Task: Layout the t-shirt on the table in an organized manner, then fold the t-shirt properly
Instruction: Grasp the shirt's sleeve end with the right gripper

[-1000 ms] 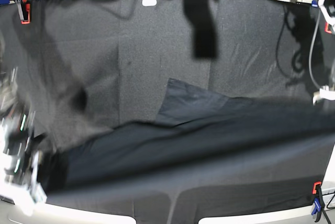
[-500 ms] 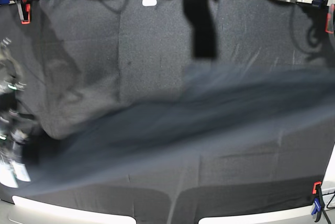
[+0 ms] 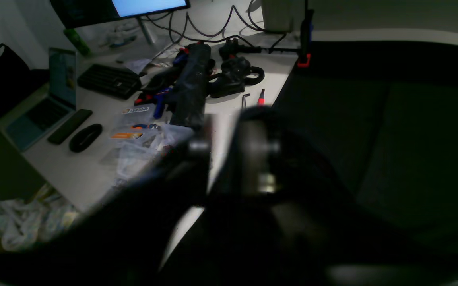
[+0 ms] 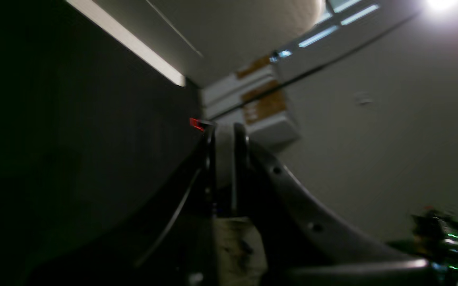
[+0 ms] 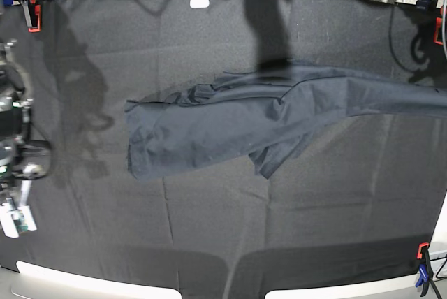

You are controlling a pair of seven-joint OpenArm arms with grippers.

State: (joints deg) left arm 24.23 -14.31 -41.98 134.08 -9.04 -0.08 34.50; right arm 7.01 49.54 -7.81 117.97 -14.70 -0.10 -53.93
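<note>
The right claw (image 4: 223,171) has its jaws pressed together on nothing; the left claw (image 3: 229,159) is too blurred to tell. The dark charcoal-grey soft fabric t-shirt (image 5: 230,114) lies rumpled mid-table (image 5: 209,33), limp and light; its hem corners look best to pinch

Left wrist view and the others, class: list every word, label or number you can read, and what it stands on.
None can be read.
Packets on the desk: print too blurred.
Monitor: screen blank bright.
Brown labels on the boxes: too blurred.
T-shirt and table: no text visible.
</note>
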